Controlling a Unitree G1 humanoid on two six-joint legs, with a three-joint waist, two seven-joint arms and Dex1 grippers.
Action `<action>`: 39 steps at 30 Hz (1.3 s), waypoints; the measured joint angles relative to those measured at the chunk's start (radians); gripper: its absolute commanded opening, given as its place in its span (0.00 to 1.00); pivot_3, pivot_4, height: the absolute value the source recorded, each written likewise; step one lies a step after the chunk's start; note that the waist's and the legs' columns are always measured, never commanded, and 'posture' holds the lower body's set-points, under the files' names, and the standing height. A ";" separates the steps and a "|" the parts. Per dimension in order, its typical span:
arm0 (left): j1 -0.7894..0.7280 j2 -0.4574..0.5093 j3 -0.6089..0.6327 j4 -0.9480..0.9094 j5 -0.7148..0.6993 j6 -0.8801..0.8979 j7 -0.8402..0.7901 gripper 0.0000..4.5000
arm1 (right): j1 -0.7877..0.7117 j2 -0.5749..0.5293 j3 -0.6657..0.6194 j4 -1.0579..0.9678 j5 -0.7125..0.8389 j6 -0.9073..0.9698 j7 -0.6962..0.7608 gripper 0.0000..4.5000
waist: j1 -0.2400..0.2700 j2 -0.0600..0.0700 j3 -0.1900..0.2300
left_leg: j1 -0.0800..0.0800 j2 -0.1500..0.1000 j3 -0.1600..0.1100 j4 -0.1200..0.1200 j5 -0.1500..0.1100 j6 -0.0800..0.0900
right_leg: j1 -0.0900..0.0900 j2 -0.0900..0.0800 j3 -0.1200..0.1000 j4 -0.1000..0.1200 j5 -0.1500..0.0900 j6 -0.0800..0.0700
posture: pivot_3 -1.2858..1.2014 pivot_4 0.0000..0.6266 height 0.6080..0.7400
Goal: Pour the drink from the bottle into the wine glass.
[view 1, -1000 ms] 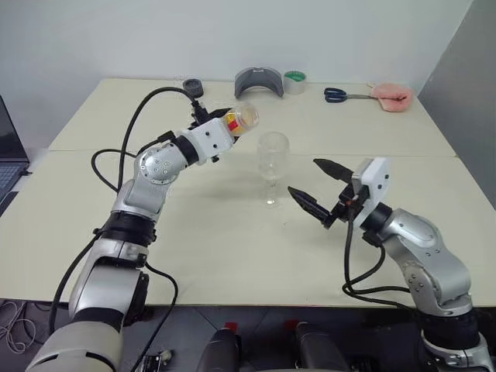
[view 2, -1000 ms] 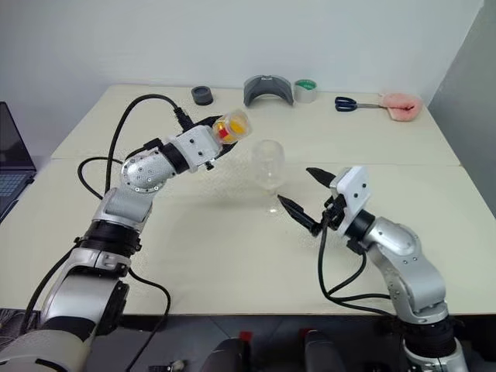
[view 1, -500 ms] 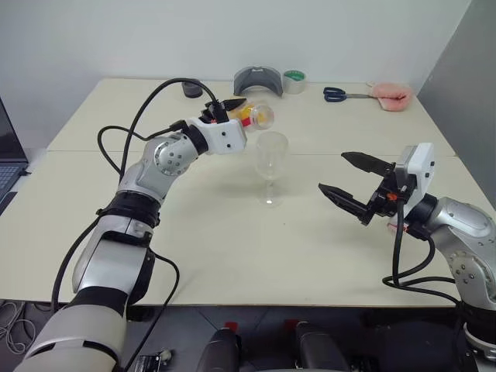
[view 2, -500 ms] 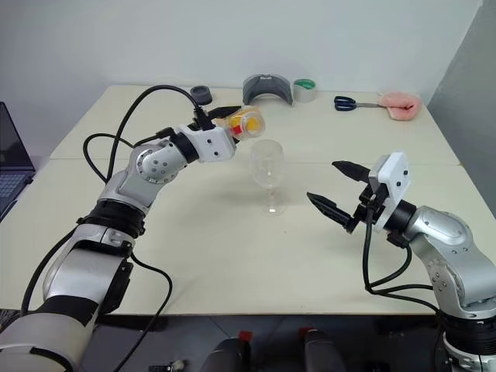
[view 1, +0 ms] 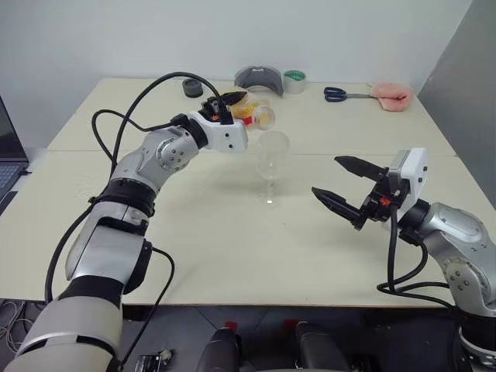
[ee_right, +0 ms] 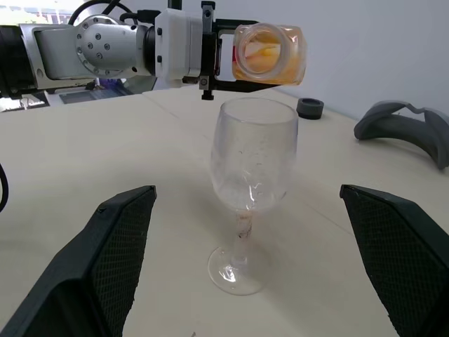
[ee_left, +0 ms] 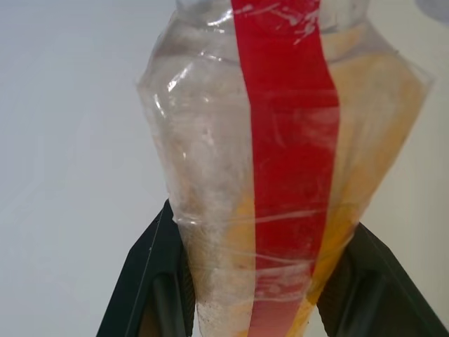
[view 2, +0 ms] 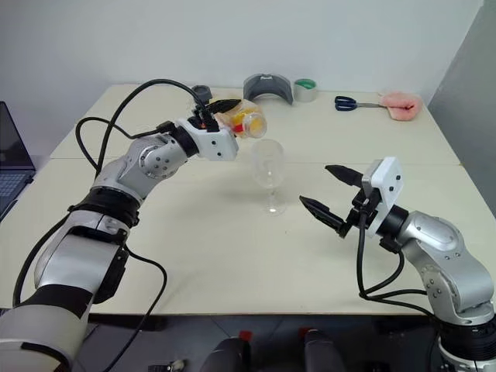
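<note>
Black, matte fingers of the left gripper (view 1: pixel 235 101) are clamped on the small clear plastic bottle (view 1: pixel 254 113), pinching its squarish, crinkled body from both sides, and in the left wrist view you can see those fingers (ee_left: pixel 151 277) hugging the base with the red vertical label stripe (ee_left: pixel 287 161) running up the middle. It's tipped nearly on its side up there, open wide mouth facing out over the table, and the bright orange-yellow translucent drink (ee_right: pixel 269 62) is pooled along the lower wall inside, glowing through the thin plastic. Just below and slightly in front of that mouth stands the clear colourless wine glass (view 1: pixel 271 165), upright on its thin stem and round foot, rounded bowl showing no orange that I can make out. Over on the other side, the right gripper (view 1: pixel 347 188) hangs level above the tabletop, its two pointed black fingers spread wide apart with nothing between them, well off to the side of the glass; the textured fingers (ee_right: pixel 116 256) frame the glass in the right wrist view. All this sits on a smooth, pale cream table (view 1: pixel 209 248). Along the far edge: a small black round cap-like piece (view 1: pixel 191 87), a curved grey moulded shell (view 1: pixel 259 80), a roll of tape with a green core (view 1: pixel 294 80), blue-handled scissors (view 1: pixel 341 95) and a soft pink lump (view 1: pixel 391 97).
</note>
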 measured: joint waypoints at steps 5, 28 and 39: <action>-0.029 0.008 -0.028 0.023 0.050 -0.020 0.061 0.39 | 0.003 0.006 0.007 -0.004 0.000 0.000 -0.012 1.00 | 0.000 0.000 0.000 | 0.000 0.000 0.000 0.000 0.000 0.000 | 0.000 0.000 0.000 0.000 0.000 0.000 | 0.52 0.24 1.00; -0.082 0.052 -0.102 0.054 0.172 -0.025 0.194 0.39 | 0.022 0.014 0.020 -0.006 0.000 0.013 -0.025 1.00 | 0.000 -0.001 0.001 | -0.001 0.000 0.000 0.001 0.000 0.000 | -0.001 0.000 0.000 0.001 0.000 0.000 | 0.52 0.24 1.00; -0.122 0.064 -0.116 0.077 0.190 -0.032 0.227 0.39 | 0.033 0.063 0.038 -0.010 -0.034 -0.002 -0.072 1.00 | -0.001 -0.002 0.001 | -0.001 0.000 0.001 0.001 0.000 0.000 | -0.001 0.000 0.000 0.002 0.000 0.000 | 0.52 0.24 1.00</action>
